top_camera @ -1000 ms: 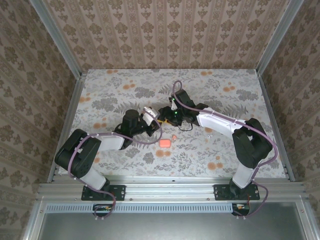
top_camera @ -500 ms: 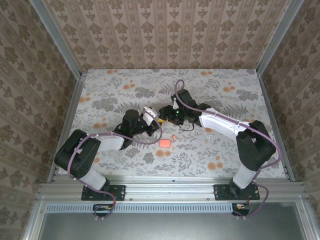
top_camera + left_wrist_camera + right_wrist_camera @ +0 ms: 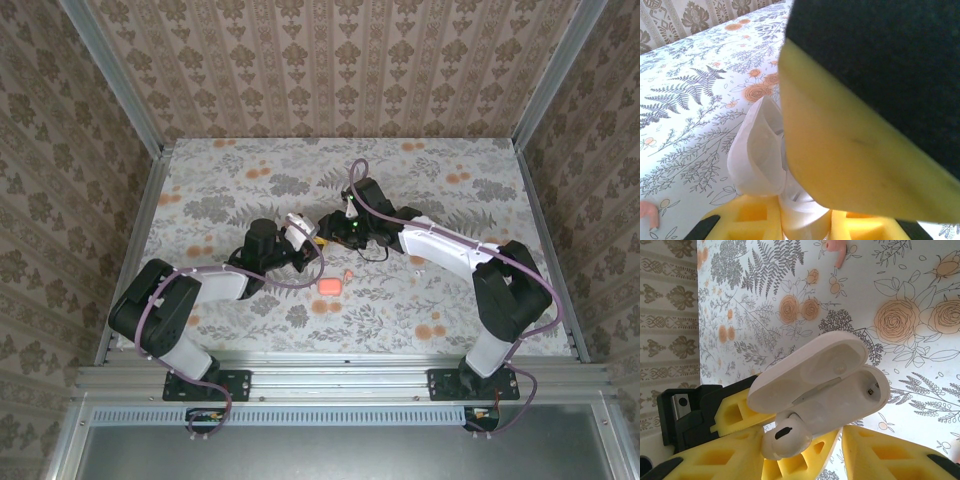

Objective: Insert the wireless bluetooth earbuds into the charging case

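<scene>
Starting on the left: the left gripper (image 3: 302,237) reaches in toward the middle of the floral table (image 3: 230,180), and its yellow fingers (image 3: 747,220) are clamped on the base of the white charging case (image 3: 757,150). The case is tipped up off the cloth with its lid swung wide open. The right wrist view looks straight into it: 1 hollow in the lid, 1 deep well in the base (image 3: 855,392), and no bud seated in that well.

A white earbud (image 3: 782,440) sits right at the case's near rim, just below the hinge and touching the case. It lies against yellow foam, between the right gripper's fingers (image 3: 880,450).

Moving right, the right gripper (image 3: 333,232) comes nose to nose with the left one, close enough that 1 of its fingers blocks much of the left wrist view. From these angles I cannot tell whether its fingers are nipping that bud or standing spread around it.

On the cloth nearer the arm bases, a coral-pink case (image 3: 331,286) lies closed, with 1 coral-pink earbud (image 3: 347,272) loose just beside it to the right.
</scene>
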Available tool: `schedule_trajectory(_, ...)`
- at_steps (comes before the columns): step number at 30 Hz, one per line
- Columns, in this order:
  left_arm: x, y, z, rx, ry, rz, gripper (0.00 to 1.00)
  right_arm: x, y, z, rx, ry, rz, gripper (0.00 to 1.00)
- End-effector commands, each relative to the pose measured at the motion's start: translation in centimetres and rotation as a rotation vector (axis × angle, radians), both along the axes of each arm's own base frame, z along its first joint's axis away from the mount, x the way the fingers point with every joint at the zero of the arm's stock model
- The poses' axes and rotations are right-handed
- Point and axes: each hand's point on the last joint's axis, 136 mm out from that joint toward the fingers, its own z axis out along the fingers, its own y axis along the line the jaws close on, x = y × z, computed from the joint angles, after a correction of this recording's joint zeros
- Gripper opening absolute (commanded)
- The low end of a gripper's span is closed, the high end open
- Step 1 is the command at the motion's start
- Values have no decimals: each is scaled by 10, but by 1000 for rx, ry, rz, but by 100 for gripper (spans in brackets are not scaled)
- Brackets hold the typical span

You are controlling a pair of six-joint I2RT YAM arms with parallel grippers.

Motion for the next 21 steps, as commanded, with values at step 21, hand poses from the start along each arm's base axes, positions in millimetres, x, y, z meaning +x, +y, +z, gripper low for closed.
schedule_trajectory(21, -3, -4, 24, -38, -64, -31, 8, 4, 12, 13, -1, -73, 67, 33)
